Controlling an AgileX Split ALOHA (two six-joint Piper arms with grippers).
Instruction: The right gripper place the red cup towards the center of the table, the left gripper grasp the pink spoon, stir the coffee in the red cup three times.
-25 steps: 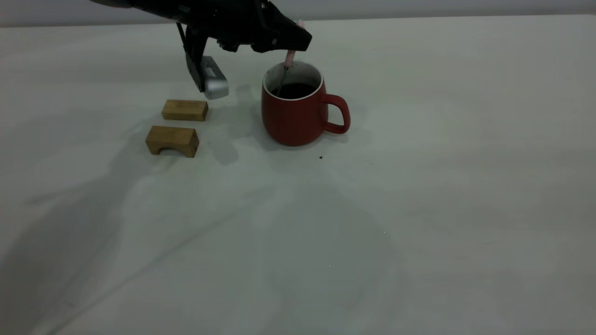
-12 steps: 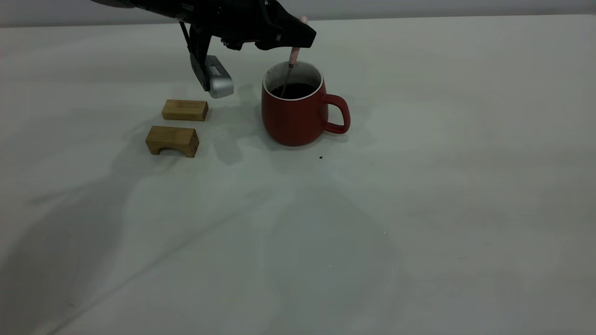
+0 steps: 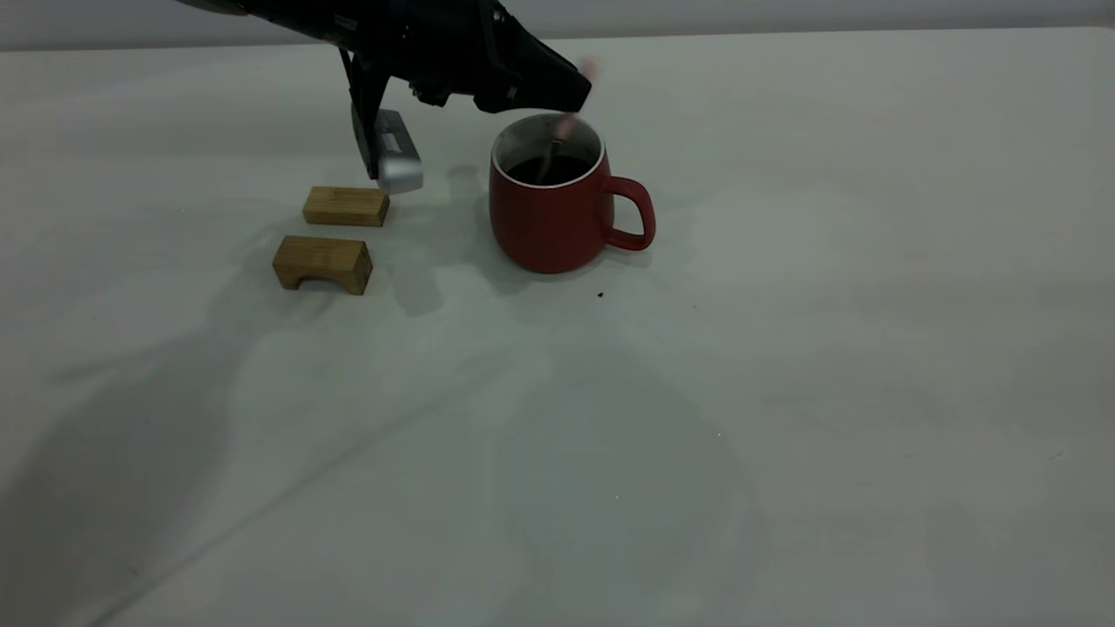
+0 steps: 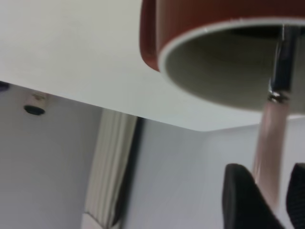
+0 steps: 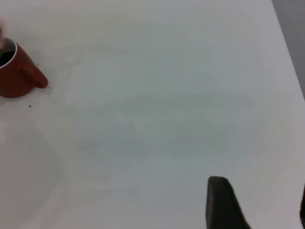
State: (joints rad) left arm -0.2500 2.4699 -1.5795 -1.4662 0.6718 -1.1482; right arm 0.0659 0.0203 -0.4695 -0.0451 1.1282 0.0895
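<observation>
The red cup (image 3: 553, 222) stands upright on the table (image 3: 784, 348), left of its middle, handle to the right, with dark coffee (image 3: 533, 171) inside. My left gripper (image 3: 571, 87) hovers just above the cup's rim, opening around the pink spoon (image 3: 566, 127), whose metal end dips into the coffee. The left wrist view shows the pink handle (image 4: 269, 143) between the two fingers and the cup's rim (image 4: 200, 43) close by. My right gripper (image 5: 262, 205) is out of the exterior view; its wrist view shows it open over bare table, far from the cup (image 5: 14, 78).
Two small wooden blocks lie left of the cup: a flat one (image 3: 346, 205) and an arch-shaped one (image 3: 322, 262). The left arm's silver-grey part (image 3: 396, 161) hangs just above the flat block. A few dark specks (image 3: 600, 294) dot the table by the cup.
The spoon has swung inside the cup: its pink handle now leans to the right and its metal end has moved across the coffee. The left gripper shifted slightly; the cup stayed put.
</observation>
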